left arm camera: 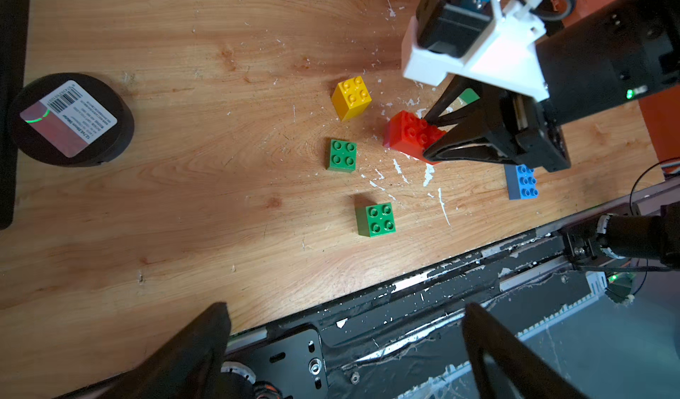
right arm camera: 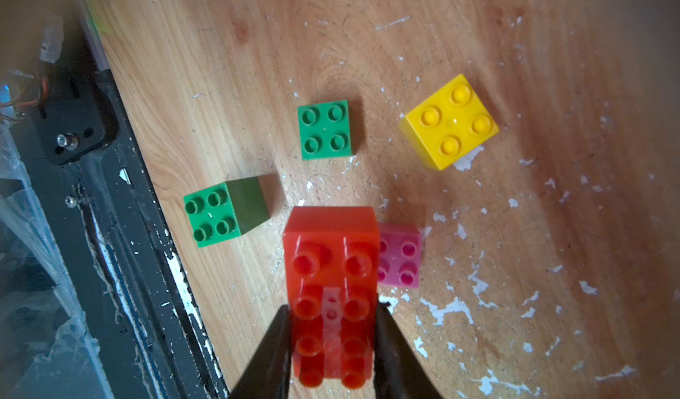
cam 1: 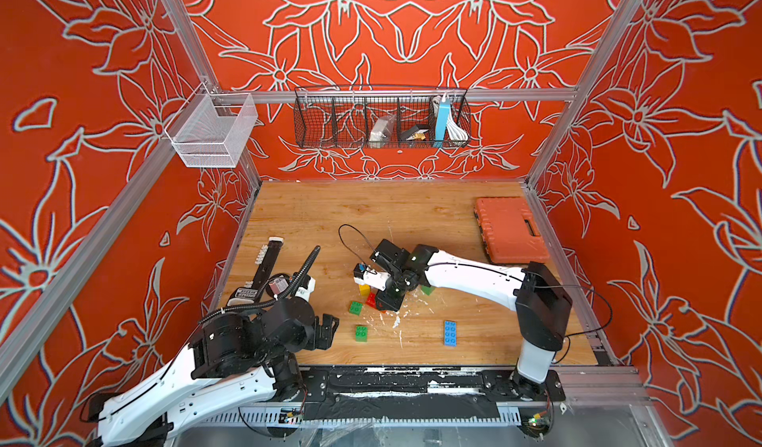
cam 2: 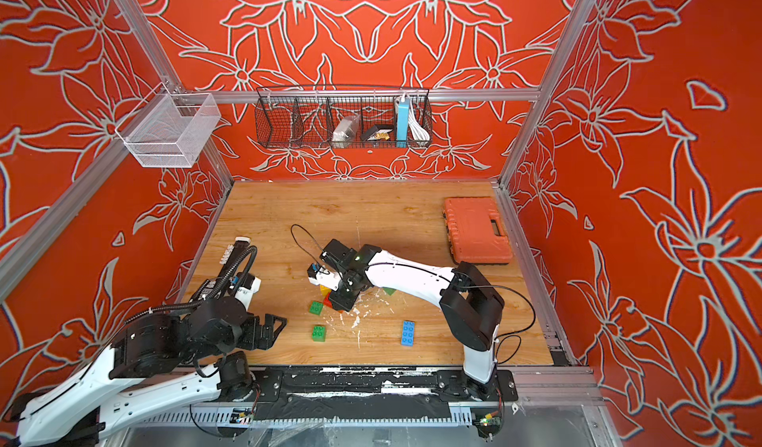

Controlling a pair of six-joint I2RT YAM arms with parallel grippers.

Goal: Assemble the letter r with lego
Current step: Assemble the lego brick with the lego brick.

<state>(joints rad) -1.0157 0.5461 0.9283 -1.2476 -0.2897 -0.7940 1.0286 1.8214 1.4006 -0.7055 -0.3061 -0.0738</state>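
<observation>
My right gripper (right arm camera: 333, 307) is shut on a red 2x4 lego brick (right arm camera: 331, 286), fingers on its long sides, low over the table's middle (cam 1: 372, 299). Beside the red brick lies a pink brick (right arm camera: 401, 255), partly covered by it. A yellow brick (right arm camera: 450, 121) and two green bricks (right arm camera: 325, 130) (right arm camera: 220, 213) sit just beyond. Another green brick (cam 1: 428, 289) peeks from under the right arm. A blue 2x4 brick (cam 1: 450, 333) lies alone at the front right. My left gripper (left arm camera: 346, 312) (cam 1: 330, 329) hangs open and empty over the table's front edge, left of the bricks.
An orange ribbed case (cam 1: 509, 228) lies at the back right. A black round puck with a barcode label (left arm camera: 70, 119) and a long black tool (cam 1: 268, 263) sit at the left edge. White flecks dot the wood around the bricks. Wire baskets (cam 1: 381, 117) hang on the back wall.
</observation>
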